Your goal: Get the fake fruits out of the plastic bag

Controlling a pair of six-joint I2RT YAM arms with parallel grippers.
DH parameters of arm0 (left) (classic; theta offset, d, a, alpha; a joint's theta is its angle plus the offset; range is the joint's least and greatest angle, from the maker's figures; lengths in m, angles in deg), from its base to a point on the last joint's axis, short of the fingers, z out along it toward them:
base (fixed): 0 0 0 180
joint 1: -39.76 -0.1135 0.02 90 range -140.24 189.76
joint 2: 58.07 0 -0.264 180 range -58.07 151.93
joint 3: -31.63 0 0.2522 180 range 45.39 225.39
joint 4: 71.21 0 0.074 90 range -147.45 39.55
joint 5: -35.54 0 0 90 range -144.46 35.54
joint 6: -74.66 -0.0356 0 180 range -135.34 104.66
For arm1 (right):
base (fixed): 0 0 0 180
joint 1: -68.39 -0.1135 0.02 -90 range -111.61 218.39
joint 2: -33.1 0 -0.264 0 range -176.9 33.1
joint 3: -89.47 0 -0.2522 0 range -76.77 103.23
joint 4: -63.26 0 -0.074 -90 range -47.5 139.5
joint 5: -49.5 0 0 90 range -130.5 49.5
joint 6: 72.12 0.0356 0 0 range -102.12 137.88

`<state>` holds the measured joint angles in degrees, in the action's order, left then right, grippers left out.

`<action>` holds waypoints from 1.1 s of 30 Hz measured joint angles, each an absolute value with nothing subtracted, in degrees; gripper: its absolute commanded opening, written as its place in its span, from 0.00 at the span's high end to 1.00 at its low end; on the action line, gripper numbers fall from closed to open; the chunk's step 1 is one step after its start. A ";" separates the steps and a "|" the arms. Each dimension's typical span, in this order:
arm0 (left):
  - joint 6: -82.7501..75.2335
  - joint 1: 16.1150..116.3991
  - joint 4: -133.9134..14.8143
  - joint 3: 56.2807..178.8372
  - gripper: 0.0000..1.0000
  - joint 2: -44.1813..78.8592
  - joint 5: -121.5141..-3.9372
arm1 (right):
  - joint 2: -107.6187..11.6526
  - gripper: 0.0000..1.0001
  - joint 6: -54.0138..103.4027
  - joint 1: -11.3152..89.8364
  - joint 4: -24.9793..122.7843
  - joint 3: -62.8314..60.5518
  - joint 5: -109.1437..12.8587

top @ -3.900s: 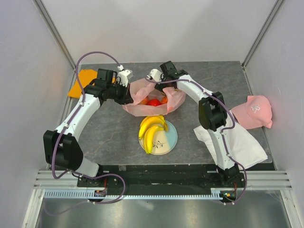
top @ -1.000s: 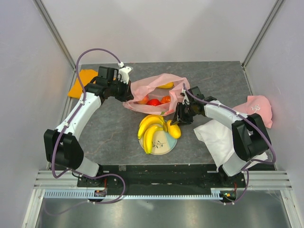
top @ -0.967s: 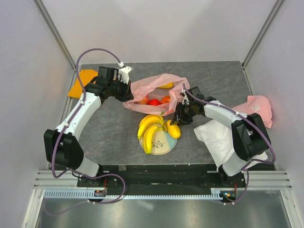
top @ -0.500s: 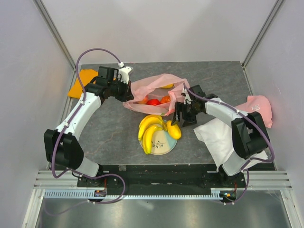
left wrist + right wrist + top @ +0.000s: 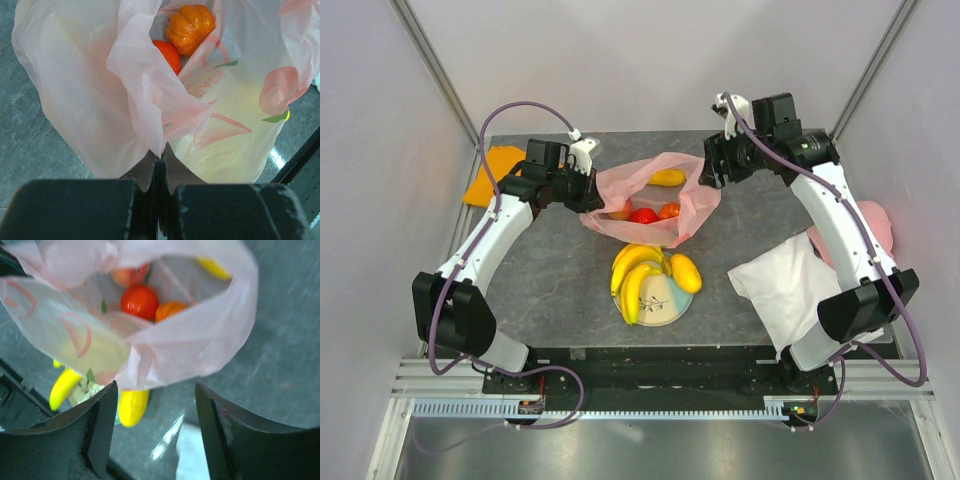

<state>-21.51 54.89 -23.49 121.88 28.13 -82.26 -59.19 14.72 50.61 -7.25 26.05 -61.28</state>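
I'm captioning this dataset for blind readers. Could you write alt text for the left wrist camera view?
The left pincer is shut on a fold of the pink plastic bag, pinching its edge over a grey table. Through the bag's open mouth, an orange ridged fruit and a red fruit beside it show inside.

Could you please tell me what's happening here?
The left gripper is shut on the plastic bag, holding it open. The right gripper hangs open and empty above the bag. A banana bunch and a yellow fruit lie on the plate; a red fruit, an orange fruit and a second yellow fruit are inside it.
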 measured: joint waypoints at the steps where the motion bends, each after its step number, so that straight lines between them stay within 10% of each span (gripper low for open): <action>1: -21.21 54.89 -23.60 121.88 0.98 28.13 -82.39 | -59.22 0.36 13.89 50.45 -5.77 27.54 -61.43; 33: -20.79 55.00 -23.05 125.18 0.98 32.65 -82.87 | -98.82 0.26 6.24 45.75 16.16 40.37 -49.01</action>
<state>-20.79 55.00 -23.05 125.18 32.65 -82.87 -98.82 6.24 45.75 16.16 40.37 -49.01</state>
